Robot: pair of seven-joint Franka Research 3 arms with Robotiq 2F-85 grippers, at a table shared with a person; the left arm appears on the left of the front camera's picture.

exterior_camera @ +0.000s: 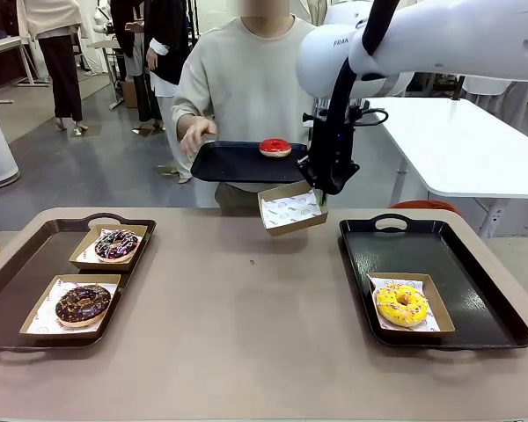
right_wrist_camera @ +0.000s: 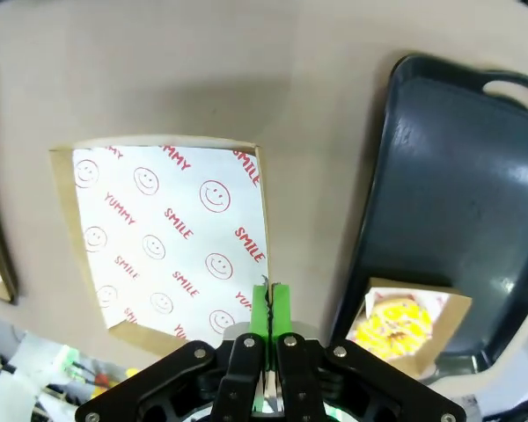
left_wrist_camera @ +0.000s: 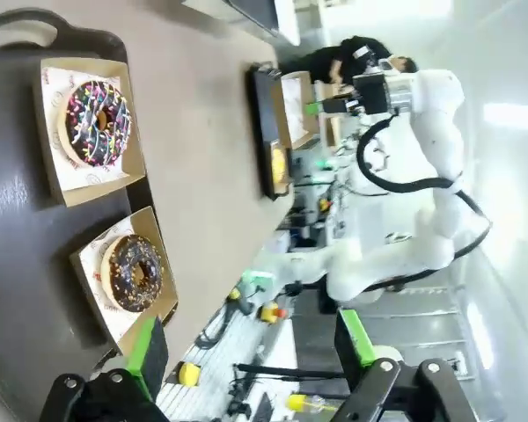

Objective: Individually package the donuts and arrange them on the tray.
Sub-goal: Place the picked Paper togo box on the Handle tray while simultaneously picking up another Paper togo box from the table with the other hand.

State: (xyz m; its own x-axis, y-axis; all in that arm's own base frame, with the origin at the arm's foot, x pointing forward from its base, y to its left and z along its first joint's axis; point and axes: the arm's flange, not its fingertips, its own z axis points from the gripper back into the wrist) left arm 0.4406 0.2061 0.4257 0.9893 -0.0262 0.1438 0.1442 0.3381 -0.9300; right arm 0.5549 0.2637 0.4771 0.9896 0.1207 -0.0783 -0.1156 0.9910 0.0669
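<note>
My right gripper [exterior_camera: 321, 190] is shut on the rim of an empty paper-lined box [exterior_camera: 290, 209] and holds it in the air over the table's far edge. In the right wrist view the gripper [right_wrist_camera: 268, 303] pinches that box [right_wrist_camera: 172, 246] at its edge. Behind it, the person holds a black tray [exterior_camera: 229, 165] carrying the red donut [exterior_camera: 275, 147]. The purple donut [exterior_camera: 116, 245] and chocolate donut [exterior_camera: 83, 303] sit in boxes on the left tray [exterior_camera: 18, 281]. The yellow donut [exterior_camera: 401, 303] lies boxed on the right tray [exterior_camera: 458, 255]. My left gripper [left_wrist_camera: 251, 347] is open off to the left, pointing sideways.
The brown tabletop [exterior_camera: 246, 325] lies bare between the two trays. A white table [exterior_camera: 466, 141] stands at the back right. Other people stand far off at the back left.
</note>
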